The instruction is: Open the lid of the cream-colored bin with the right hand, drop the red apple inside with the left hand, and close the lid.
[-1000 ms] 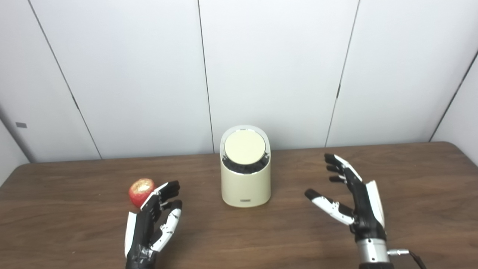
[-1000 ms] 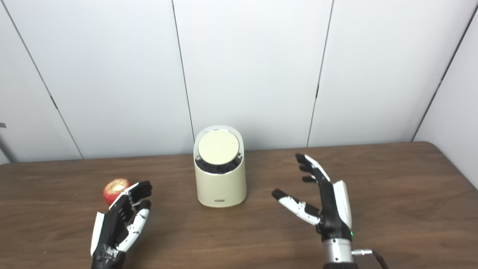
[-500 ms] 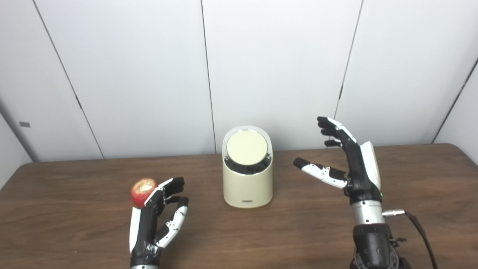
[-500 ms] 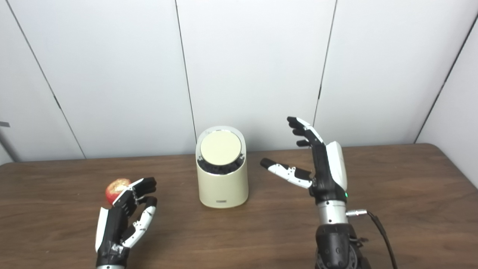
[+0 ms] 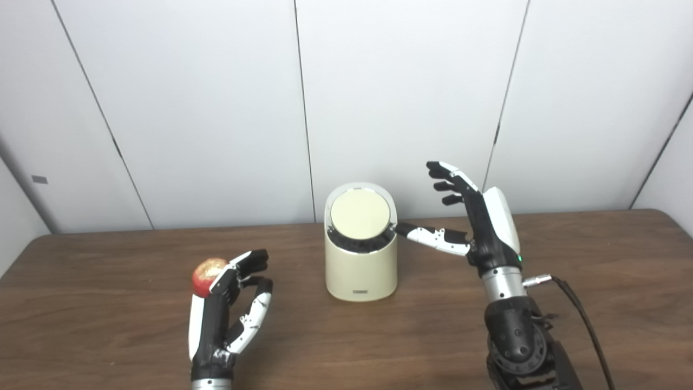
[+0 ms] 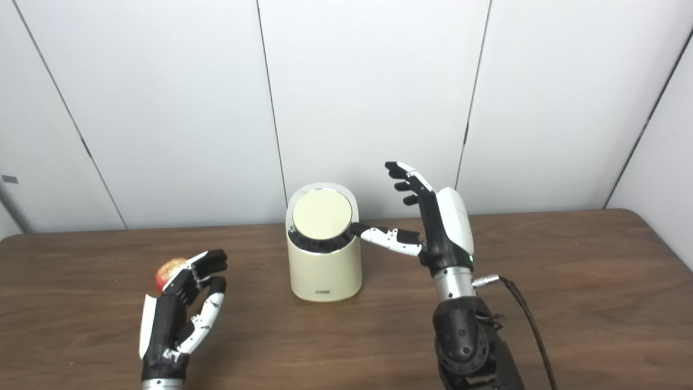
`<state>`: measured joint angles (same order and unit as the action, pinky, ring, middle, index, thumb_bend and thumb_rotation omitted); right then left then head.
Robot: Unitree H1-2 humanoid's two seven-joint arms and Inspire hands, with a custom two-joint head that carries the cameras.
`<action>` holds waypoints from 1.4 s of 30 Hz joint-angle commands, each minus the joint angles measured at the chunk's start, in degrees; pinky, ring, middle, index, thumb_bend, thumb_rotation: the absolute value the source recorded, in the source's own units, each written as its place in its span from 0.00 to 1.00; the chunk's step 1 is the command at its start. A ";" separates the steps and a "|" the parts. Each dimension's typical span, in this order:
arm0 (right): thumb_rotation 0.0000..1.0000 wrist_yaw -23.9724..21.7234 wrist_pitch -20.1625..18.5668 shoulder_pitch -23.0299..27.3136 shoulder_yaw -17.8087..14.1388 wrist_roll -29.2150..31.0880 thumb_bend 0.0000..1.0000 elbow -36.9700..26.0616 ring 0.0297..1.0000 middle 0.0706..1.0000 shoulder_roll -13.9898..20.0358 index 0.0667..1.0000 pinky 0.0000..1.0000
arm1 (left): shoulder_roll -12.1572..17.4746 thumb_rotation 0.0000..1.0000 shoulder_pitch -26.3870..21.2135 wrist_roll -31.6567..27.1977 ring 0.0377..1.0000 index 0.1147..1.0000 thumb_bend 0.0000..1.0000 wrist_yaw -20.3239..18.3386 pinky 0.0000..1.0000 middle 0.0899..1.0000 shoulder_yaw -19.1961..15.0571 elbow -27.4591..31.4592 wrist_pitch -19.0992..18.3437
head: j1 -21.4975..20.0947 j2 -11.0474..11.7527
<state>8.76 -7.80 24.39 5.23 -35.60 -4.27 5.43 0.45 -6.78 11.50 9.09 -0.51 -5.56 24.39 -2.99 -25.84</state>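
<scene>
The cream-colored bin stands upright at the middle of the wooden table, its round tilted lid shut. The red apple lies on the table left of the bin. My left hand is open, raised just right of and in front of the apple, partly hiding it and holding nothing. My right hand is open and raised right of the bin, fingers spread upward. Its thumb reaches toward the bin's right rim; I cannot tell whether it touches.
The brown table runs to a white panelled wall behind. A black cable trails from my right wrist toward the lower right. Bare wood lies in front of the bin and at the far right.
My right hand has risen and moved left, its thumb now at the bin's right rim. My left hand has risen slightly beside the apple. The camera has shifted a little.
</scene>
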 commanded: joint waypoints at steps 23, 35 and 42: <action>0.46 -1.73 -11.33 12.72 7.14 -10.05 0.83 8.28 0.83 0.84 0.43 0.88 0.77 | -0.21 0.40 -0.29 3.99 0.73 0.72 0.49 2.91 0.67 0.74 2.27 -2.65 2.12 | 1.37 1.29; 0.39 -0.95 -14.03 15.35 9.67 -11.98 0.88 13.73 0.83 0.86 -0.05 0.87 0.82 | -0.37 0.39 -0.51 5.68 0.73 0.71 0.46 4.86 0.65 0.73 3.01 -3.38 2.14 | 1.68 1.51; 0.30 -1.25 -14.99 15.36 12.01 -14.63 0.96 14.59 0.83 0.86 1.45 0.88 0.81 | -0.21 0.39 -0.66 6.47 0.72 0.70 0.45 5.74 0.64 0.72 3.68 -3.50 2.37 | 1.82 1.42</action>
<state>7.90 -22.33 37.58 16.80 -48.51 10.30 6.00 0.55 -8.11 16.89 13.94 2.62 -6.96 24.42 -1.14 -24.35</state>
